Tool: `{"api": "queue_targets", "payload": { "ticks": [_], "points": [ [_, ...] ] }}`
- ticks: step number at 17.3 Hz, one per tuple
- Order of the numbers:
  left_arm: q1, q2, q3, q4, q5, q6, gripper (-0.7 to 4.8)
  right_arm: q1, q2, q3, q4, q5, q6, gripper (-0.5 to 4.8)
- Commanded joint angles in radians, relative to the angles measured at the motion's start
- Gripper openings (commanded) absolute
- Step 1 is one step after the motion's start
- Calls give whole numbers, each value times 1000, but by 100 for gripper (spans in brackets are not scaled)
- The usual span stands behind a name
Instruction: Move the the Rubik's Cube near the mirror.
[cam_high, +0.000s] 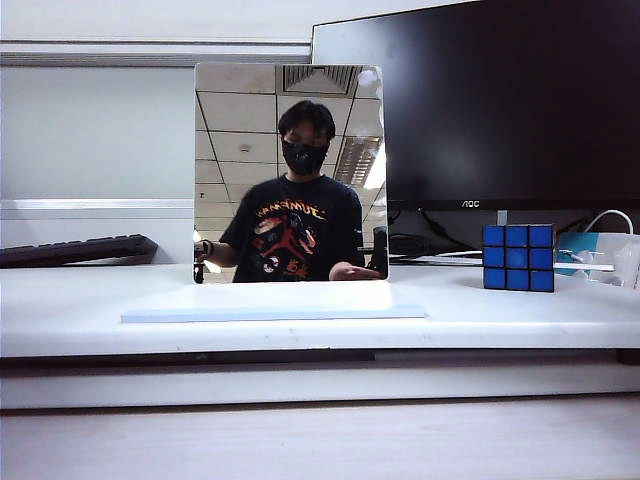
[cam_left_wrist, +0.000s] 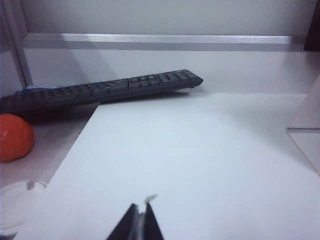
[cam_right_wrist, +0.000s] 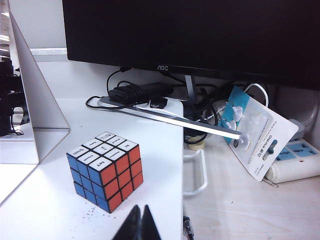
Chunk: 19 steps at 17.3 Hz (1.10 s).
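Note:
The Rubik's Cube (cam_high: 518, 257) stands on the white shelf (cam_high: 90, 310) at the right, its blue face toward the exterior camera; the right wrist view shows the cube (cam_right_wrist: 105, 170) with white, blue and orange faces. The mirror (cam_high: 290, 172) stands upright mid-shelf, well to the cube's left; its edge and stand (cam_right_wrist: 30, 95) show in the right wrist view. My right gripper (cam_right_wrist: 141, 209) is shut and empty, a short way in front of the cube. My left gripper (cam_left_wrist: 142, 207) is shut, empty, over bare white surface. Neither arm shows in the exterior view.
A black AOC monitor (cam_high: 500, 100) stands behind the cube with cables (cam_right_wrist: 130, 92) at its foot. A dark keyboard (cam_high: 75, 249) lies at the back left. An orange ball (cam_left_wrist: 14, 137) sits off the shelf's left. A packet (cam_right_wrist: 255, 132) and power strip (cam_right_wrist: 300, 162) lie right of the shelf.

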Motion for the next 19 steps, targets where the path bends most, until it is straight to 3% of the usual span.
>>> {"api": "queue_targets", "payload": {
  "ticks": [1, 8, 12, 15, 19],
  "points": [
    [0, 0, 1, 8, 4, 3, 22, 1, -1, -5, 18, -5, 4, 0],
    [-25, 0, 1, 8, -2, 3, 22, 2, -1, -5, 21, 0, 3, 0],
    [-305, 0, 1, 8, -82, 3, 22, 2, -1, -5, 34, -10, 10, 0],
    [-520, 0, 1, 8, -82, 3, 22, 5, -1, -4, 54, -90, 185, 0],
    [-672, 0, 1, 8, -82, 3, 22, 10, 0, 7, 171, -166, 475, -1]
  ]
}}
